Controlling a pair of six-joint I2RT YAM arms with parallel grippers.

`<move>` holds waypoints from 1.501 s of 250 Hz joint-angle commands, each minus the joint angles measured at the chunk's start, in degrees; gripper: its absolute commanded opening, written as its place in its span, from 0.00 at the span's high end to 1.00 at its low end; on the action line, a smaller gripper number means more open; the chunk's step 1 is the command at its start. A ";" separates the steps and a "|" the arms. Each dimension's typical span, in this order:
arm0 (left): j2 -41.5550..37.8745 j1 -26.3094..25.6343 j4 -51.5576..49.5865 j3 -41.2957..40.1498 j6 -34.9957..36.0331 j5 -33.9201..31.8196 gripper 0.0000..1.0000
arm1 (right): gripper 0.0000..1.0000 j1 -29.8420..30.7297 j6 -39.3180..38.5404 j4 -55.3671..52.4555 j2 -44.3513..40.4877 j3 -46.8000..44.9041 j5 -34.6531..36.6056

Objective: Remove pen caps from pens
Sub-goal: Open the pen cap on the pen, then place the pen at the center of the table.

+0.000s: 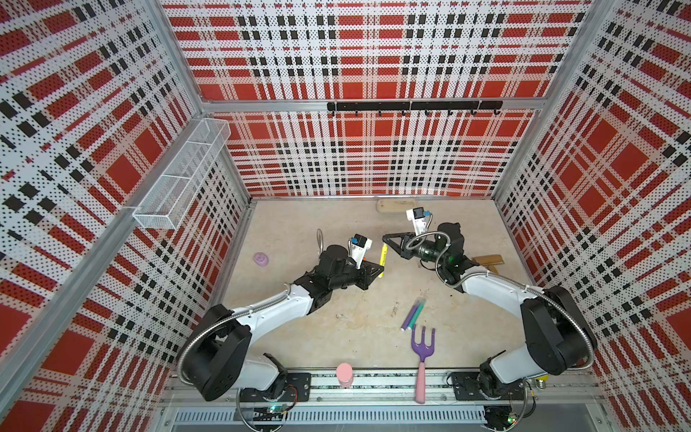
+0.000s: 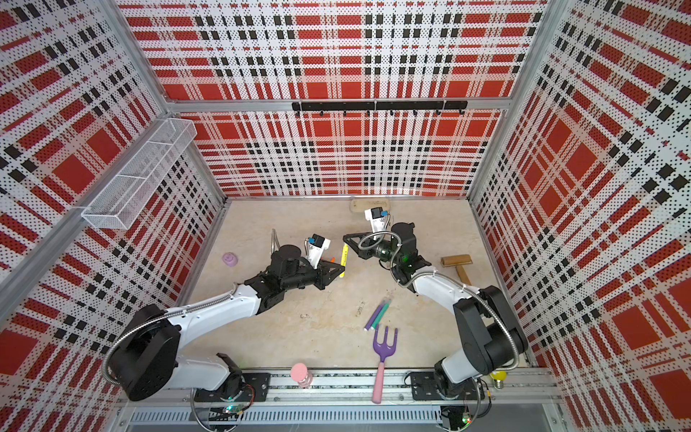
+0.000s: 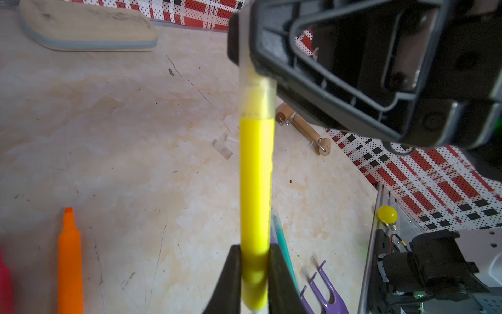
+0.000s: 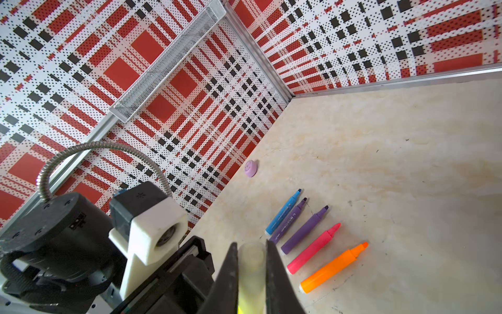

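holding the yellow pen (image 3: 255,176) in my left gripper (image 3: 254,252), i'm clamping its clear cap (image 3: 258,100) with the right gripper (image 4: 251,246)

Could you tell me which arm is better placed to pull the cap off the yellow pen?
Right. The right jaws are shut on the cap, ready to pull; the left jaws clamp the pen by its barrel and only brace it.

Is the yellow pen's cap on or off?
On. The clear cap sits over the tip of the yellow pen, meeting its barrel; the right end effector pinches it.
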 commanded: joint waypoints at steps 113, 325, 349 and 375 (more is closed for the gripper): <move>6.86 -4.22 -9.01 1.64 0.53 3.84 1.00 | 1.00 -6.17 -0.26 23.17 -4.19 0.34 10.79; 16.15 -0.29 -27.79 10.92 5.67 -7.65 1.00 | 1.00 -9.92 -10.36 0.70 -8.54 3.59 24.83; 19.61 0.12 -28.06 12.28 4.54 -9.79 1.00 | 1.00 -9.92 -14.29 -5.52 -11.37 2.81 29.03; 23.22 0.33 -28.90 15.11 3.84 -11.58 1.00 | 1.00 -9.93 -16.43 -9.40 -13.84 1.90 31.01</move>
